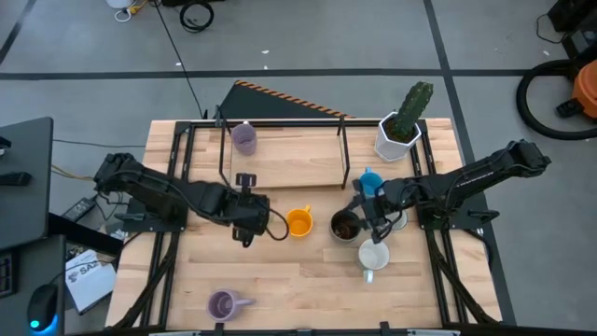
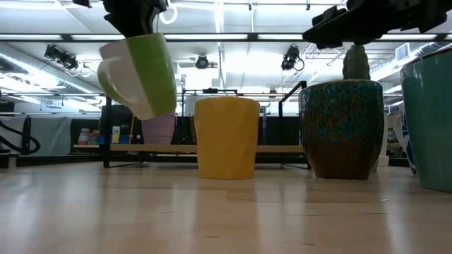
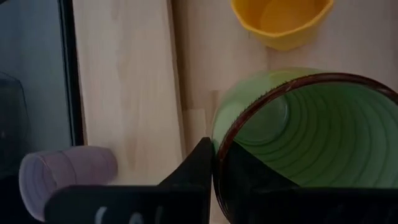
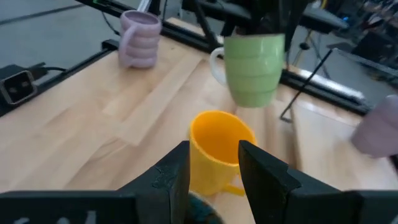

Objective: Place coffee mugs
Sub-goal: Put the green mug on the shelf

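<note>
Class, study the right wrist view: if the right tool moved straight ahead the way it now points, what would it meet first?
Most likely the orange mug, directly ahead of the open right tool; the green mug hangs farther on.

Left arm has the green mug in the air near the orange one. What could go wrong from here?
1. The left gripper holds the green mug by its rim, tilted and clear of the table; it may slip or swing in that grip.
2. The orange mug stands close beside it; lowering here could knock it.
3. The right gripper is among the dark brown mug and blue mug; a move could bump them.
</note>
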{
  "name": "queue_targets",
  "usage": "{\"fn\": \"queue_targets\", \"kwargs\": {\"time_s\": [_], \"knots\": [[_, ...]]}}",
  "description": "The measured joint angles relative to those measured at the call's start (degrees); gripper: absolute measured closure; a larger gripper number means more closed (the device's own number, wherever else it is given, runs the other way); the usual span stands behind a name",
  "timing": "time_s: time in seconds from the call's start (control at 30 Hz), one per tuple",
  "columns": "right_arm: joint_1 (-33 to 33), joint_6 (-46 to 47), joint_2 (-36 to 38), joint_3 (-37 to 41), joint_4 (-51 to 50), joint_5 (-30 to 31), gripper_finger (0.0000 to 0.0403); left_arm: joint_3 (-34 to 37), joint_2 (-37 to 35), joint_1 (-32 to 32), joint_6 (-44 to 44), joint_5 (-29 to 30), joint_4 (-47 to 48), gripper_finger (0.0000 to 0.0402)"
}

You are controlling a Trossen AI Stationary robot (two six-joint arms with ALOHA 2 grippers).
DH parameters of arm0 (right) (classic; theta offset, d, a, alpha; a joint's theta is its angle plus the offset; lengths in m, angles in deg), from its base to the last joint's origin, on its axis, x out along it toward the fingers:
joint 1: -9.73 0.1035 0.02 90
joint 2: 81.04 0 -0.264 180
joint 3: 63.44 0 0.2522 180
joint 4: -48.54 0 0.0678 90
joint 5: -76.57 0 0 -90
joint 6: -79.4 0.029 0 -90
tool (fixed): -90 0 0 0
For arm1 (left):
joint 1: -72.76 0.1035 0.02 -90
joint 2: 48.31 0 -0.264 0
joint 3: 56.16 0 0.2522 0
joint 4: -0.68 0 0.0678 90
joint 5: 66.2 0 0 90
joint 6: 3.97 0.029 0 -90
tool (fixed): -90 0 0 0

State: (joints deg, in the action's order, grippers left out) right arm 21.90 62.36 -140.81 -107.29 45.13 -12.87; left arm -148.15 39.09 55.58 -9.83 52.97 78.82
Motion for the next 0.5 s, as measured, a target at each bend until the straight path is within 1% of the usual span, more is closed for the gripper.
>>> {"fn": "queue_targets", "kwargs": {"time_s": [0.07,0.17,0.2,0.3,0.4,0.5], "knots": [[-0.2,-1.3,0.3,0.0,-0.2,0.4,0.0261,0.0,-0.1,1.1,-0.6,-2.2,-0.5,0.0377],[-1.4,-2.7,0.6,0.0,-0.4,-0.7,0.0261,-1.1,0.0,3.5,-1.0,-7.9,-1.5,0.0377],[-2.0,-2.7,0.6,0.0,-0.9,-1.0,0.0261,-1.9,-0.1,4.2,-0.4,-8.8,-1.0,0.0377],[-4.0,-2.7,0.5,0.0,-0.3,-1.0,0.0264,-3.9,-0.1,6.1,1.9,-9.5,-1.2,0.0377],[-5.7,-2.7,0.9,0.0,0.8,-0.6,0.0270,-4.7,-0.1,8.3,2.1,-9.8,0.5,0.0377],[-7.1,-3.2,1.0,0.0,1.7,-1.4,0.0274,-4.7,-0.1,11.7,2.1,-13.7,0.2,0.0377]]}}
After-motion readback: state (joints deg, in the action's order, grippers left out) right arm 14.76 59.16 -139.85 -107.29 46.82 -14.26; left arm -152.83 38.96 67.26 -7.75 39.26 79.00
